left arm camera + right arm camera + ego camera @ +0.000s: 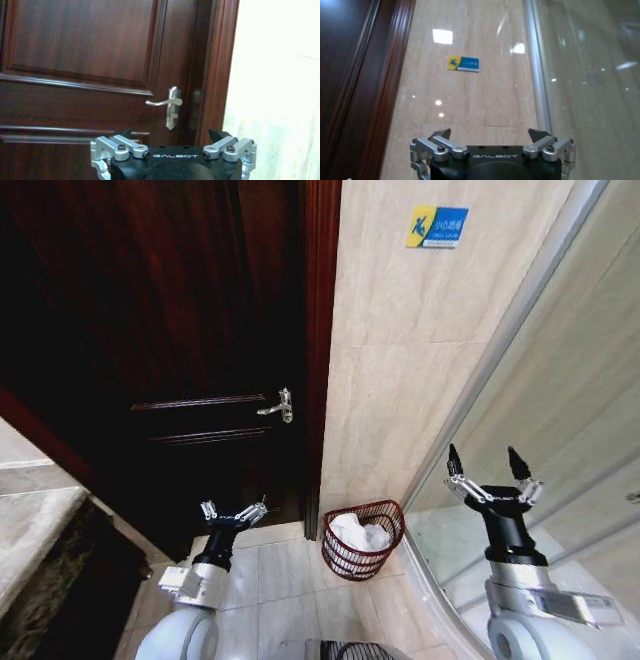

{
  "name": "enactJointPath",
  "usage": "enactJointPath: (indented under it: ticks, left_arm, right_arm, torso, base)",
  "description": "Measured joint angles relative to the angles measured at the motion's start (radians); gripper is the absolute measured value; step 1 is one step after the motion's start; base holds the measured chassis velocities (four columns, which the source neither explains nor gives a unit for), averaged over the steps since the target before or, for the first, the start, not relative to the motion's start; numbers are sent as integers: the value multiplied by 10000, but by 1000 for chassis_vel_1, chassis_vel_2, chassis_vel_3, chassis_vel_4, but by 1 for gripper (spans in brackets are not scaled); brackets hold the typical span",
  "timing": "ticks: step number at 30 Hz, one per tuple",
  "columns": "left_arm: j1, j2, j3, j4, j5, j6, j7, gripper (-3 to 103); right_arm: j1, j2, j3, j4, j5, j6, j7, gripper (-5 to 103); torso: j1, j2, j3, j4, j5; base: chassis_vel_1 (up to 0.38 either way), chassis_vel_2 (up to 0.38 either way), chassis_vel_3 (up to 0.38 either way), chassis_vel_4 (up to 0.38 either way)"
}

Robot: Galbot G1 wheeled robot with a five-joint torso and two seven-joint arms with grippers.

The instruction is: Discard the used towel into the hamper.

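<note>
Hanging empty with fingers spread, the left gripper (234, 513) and right gripper (490, 467) flank the hamper (363, 539). Between and beyond them, it stands on floor tiles, white towel (360, 533) inside, against the wall.

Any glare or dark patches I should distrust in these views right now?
Head view: door very dark, glass panel reflective, lines bowed. Left wrist view: wall washed out. Right wrist view: bright light spots on the tiles.
</note>
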Motion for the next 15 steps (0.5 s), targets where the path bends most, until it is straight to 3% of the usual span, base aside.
enactJointPath:
  ticks: [8,15]
  left_arm:
    - [0,-7,3,0,0,0,0,100]
    - [0,-1,-1,0,0,0,0,100]
  right_arm:
    - [283,-90,6,-13,98,323,-130,100]
    - [350,-100,17,-16,162,593,-135,100]
  torso:
    - [0,0,1,-2,5]
    - [0,0,0,-1,-5]
  base:
    - [-144,-151,160,146]
    - [-2,-6,-15,-7]
